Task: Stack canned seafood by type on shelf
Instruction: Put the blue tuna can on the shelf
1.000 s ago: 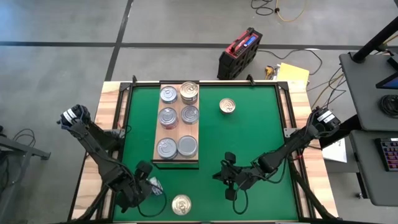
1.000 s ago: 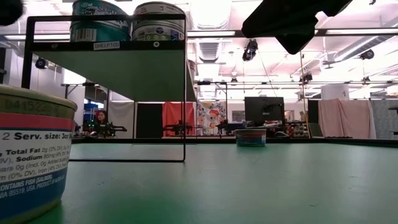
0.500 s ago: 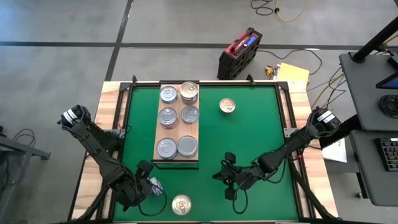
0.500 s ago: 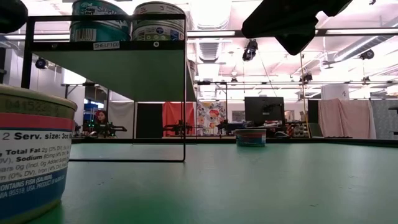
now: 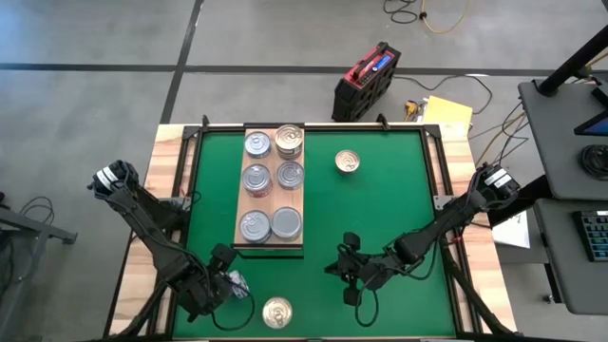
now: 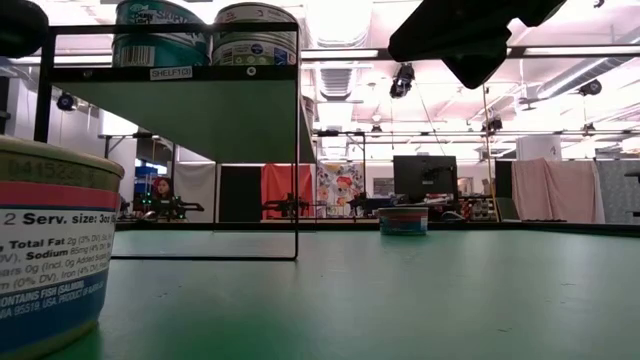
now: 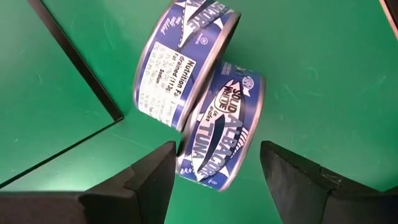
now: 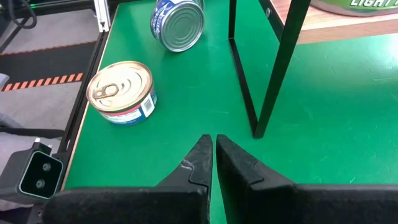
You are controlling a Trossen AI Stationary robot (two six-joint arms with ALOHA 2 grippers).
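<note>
Left wrist view shows the left hand (image 7: 214, 177) spread around two blue tuna cans (image 7: 205, 93); right hand (image 8: 214, 155) pinched together.

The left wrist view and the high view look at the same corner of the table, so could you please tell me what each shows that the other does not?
Only the left wrist view shows two blue tuna tins on edge, touching, ahead of the open left gripper. Only the high view shows the shelf carrying six cans, a loose can farther back, another at the near edge, and the shut right gripper. Both show the green mat.
</note>
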